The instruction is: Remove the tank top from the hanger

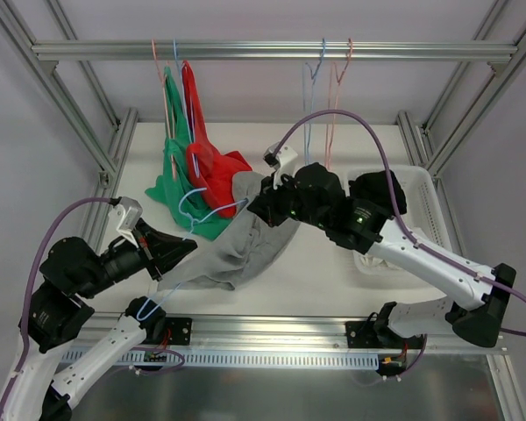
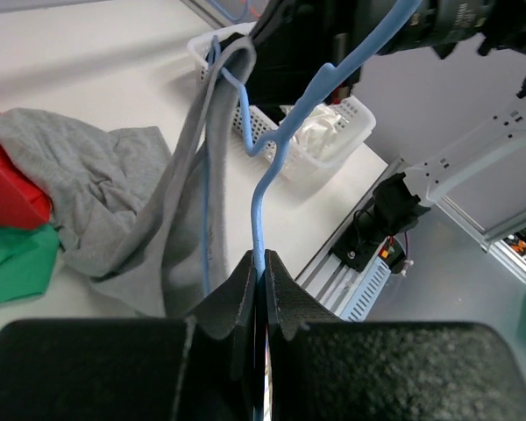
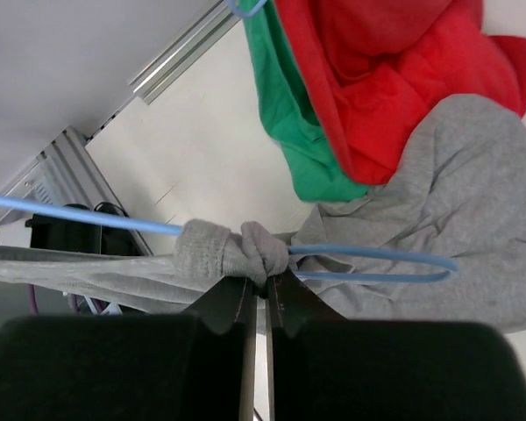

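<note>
The gray tank top (image 1: 237, 250) lies slumped at the middle of the table (image 1: 333, 272), threaded on the blue hanger (image 1: 212, 210), with both arms on it. In the overhead view the hanger's long axis runs from about 7 o'clock, near my left base, up to 1 o'clock at the right arm.

The left gripper (image 1: 186, 247) sits near the hanger's middle, just below the hook. Its wrist camera shows the jaws clenched on the hanger's wire (image 2: 258, 219), which rises straight away from them. The right gripper (image 1: 252, 208) is at the 1 o'clock end, and its camera shows the jaws pinched on the bunched strap (image 3: 232, 250), wadded around the wire (image 3: 70, 213).

So the cloth hangs between the two grips: at 3 o'clock from the left jaws and 7 o'clock from the right. The strap (image 2: 193, 167) is drawn taut alongside the wire. My read is that the coming move is to let go of that strap on the wire, opening the right gripper.

A red garment (image 1: 212, 167) and a green garment (image 1: 171, 184) touch the tank top at its 11 o'clock edge and could snag. The white basket (image 1: 421, 189) stands at 3 o'clock, behind the right arm.
</note>
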### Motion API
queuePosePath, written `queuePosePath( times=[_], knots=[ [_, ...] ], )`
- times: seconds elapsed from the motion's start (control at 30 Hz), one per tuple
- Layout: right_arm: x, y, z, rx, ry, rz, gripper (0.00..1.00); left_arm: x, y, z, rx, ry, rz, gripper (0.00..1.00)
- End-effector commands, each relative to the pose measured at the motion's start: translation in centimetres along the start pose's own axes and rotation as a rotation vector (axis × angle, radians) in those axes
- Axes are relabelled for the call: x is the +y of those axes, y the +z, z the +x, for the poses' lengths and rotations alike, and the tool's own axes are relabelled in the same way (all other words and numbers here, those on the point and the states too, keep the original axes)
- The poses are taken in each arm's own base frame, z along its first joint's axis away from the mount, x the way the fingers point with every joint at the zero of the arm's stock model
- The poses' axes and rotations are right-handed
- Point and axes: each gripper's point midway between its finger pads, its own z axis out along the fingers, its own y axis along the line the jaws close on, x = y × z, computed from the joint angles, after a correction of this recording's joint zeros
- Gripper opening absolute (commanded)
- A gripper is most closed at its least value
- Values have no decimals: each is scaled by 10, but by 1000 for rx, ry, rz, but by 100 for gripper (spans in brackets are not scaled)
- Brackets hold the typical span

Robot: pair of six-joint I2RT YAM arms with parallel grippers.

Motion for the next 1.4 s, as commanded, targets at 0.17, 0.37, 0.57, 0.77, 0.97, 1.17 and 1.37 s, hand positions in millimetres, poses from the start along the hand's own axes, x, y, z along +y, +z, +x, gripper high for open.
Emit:
queuePosePath(
  times=[0.17,0.37,0.57,0.77,0.97,1.17,1.37],
  knots=[
    [-54,-40,-23,-78,31,240,0,21,8,-3,16,-40,-123,0],
    [-121,-54,-30,-49,83,437,0,11,4,-5,12,-50,-78,0],
    [-114,-26,-32,30,85,299,0,-13,-11,-25,-46,-42,-5,0],
    [-70,-37,-47,14,82,84,0,-42,-12,-59,-88,-11,104,0],
    [-33,-85,-34,-27,64,-76,0,-66,19,-129,-384,55,288,0],
    [1,-166,-19,-138,7,-196,0,-87,44,-188,-681,105,462,0],
    [4,-224,-16,-150,-41,-130,0,-83,83,-224,-814,172,425,0]
  ],
)
